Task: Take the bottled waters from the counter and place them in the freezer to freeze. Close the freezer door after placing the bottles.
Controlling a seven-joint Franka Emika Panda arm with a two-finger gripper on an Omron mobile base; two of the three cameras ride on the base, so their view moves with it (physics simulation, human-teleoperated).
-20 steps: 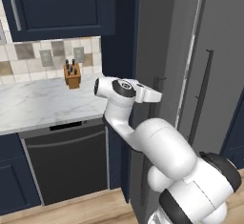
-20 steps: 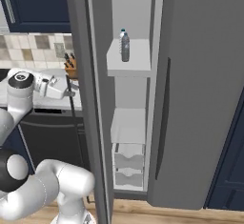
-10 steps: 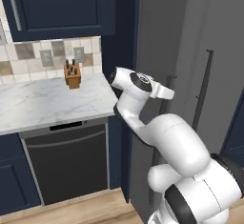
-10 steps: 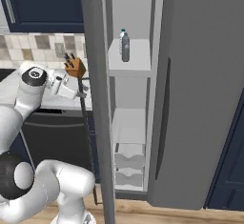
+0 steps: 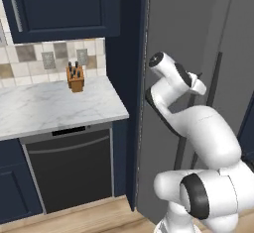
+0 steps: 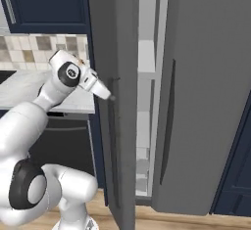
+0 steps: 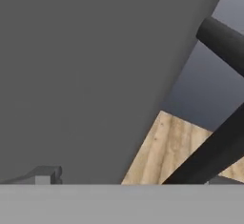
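The freezer door (image 6: pixel 115 48), a tall grey panel with a thin dark bar handle (image 6: pixel 114 141), stands nearly shut. Only a narrow gap shows the freezer's (image 6: pixel 146 57) white shelves. My gripper (image 6: pixel 111 96) is against the door's outer face, beside the handle, at about mid height. From the left, the gripper (image 5: pixel 199 86) shows against the same grey door (image 5: pixel 173 38). In the hand view the fingertips (image 7: pixel 46 175) stand wide apart and open with nothing between them, close to the grey door face (image 7: pixel 95 75) and its dark handle (image 7: pixel 224 42). The bottled waters are hidden. The counter (image 5: pixel 54 109) is marble.
A wooden knife block (image 5: pixel 75 78) stands at the back of the counter. A black dishwasher front (image 5: pixel 69 165) sits under it. The fridge's other grey door (image 6: pixel 211 97) is shut to the right. Navy cabinets (image 5: pixel 64 6) hang above, and there is wood floor (image 7: pixel 167 147) below.
The freezer door has swung most of the way shut with my gripper against it. The gap has narrowed, and the bottle seen earlier on the upper shelf is now hidden behind the door.
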